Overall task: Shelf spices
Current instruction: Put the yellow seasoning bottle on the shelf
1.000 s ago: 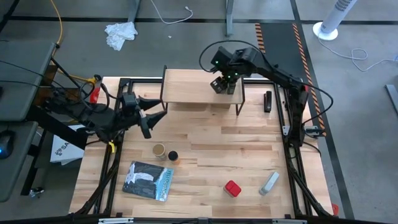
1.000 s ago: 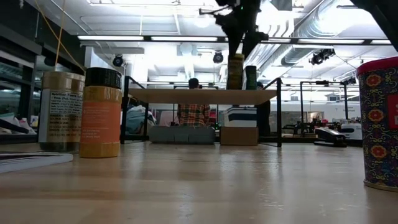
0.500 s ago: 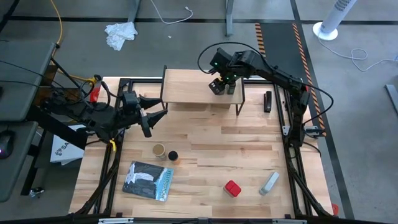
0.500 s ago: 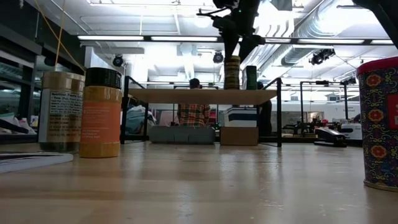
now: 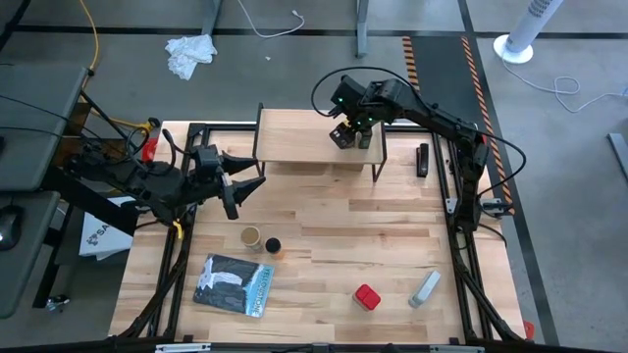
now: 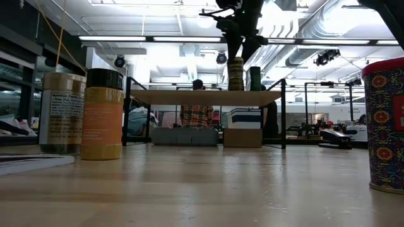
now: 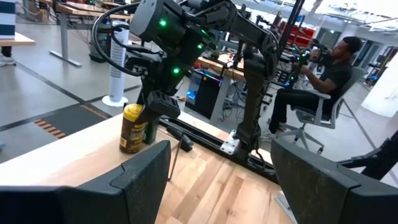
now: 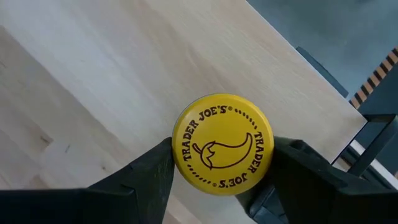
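Observation:
The shelf (image 5: pixel 312 139) stands at the table's far side, with a plank top (image 6: pixel 205 96) on thin black legs. My right gripper (image 5: pixel 343 134) is above its right end, open around the yellow jar (image 6: pixel 235 74), which stands upright on the plank. A dark container (image 6: pixel 254 78) stands just right of the jar. The tan cylinder (image 5: pixel 251 236) and the amber jar with black cap (image 5: pixel 273 245) stand on the table left of centre. The red tin (image 5: pixel 367 296) stands near the near edge. My left gripper (image 5: pixel 246 176) is open and hovers left of the shelf. My right gripper has the yellow jar's lid (image 8: pixel 221 149) loose between its two parted fingers (image 8: pixel 155 171), one on each side of the round rim. The fingers come from above, pointing down. The jar stays upright with its base on the shelf's plank (image 7: pixel 132 129).
A flat blue-grey case (image 5: pixel 234 284) lies near the near left corner and a small grey bar (image 5: pixel 424 288) near the near right. A cardboard cube (image 6: pixel 243 137) sits under the shelf. A black object (image 5: pixel 423 160) lies by the right rail. A person (image 7: pixel 329 71) sits beyond the table.
My right gripper has shifted a little toward the table's left along the shelf's top, carrying the yellow jar with it. The jar has kept upright and now stands slightly farther from the dark container.

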